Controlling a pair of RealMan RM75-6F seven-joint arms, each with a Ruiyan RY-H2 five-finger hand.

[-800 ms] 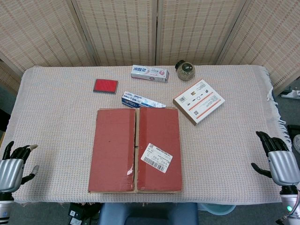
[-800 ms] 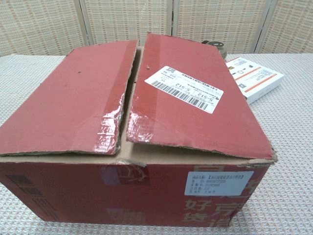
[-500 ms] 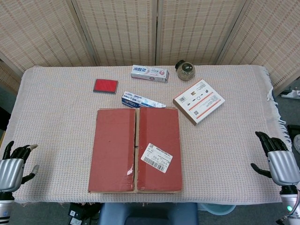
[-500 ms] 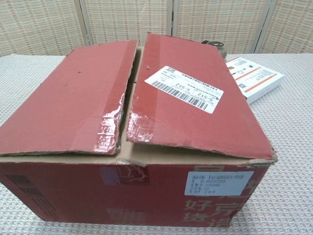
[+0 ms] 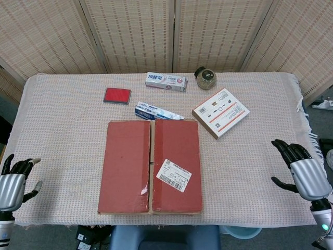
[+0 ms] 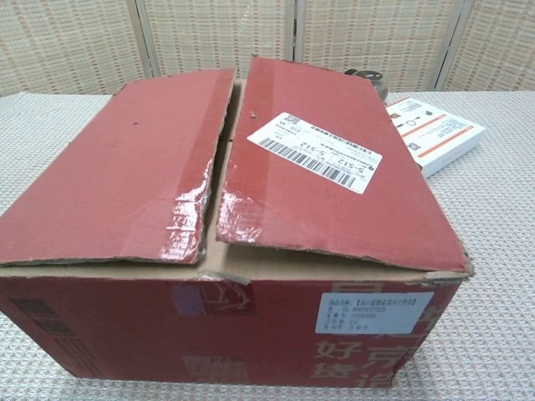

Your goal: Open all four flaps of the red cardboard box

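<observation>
The red cardboard box [image 5: 150,166] stands at the table's front middle, its two long top flaps folded down and meeting along a centre seam. A white shipping label [image 5: 174,175] is stuck on the right flap. In the chest view the box [image 6: 226,251] fills the frame, with both top flaps slightly raised at the seam. My left hand [image 5: 13,182] hovers at the table's front left corner, fingers apart, holding nothing. My right hand [image 5: 300,169] is at the front right edge, fingers spread, also holding nothing. Both hands are well away from the box and show only in the head view.
Behind the box lie a blue-white tube box [image 5: 157,111], a toothpaste carton [image 5: 166,81], a small red case [image 5: 117,95] and a dark round jar [image 5: 206,77]. A white and orange flat box [image 5: 220,112] lies to the right rear. Folding screens stand behind the table.
My right hand has moved up and a little leftward, toward the table. My left hand has barely moved. The box has not moved.
</observation>
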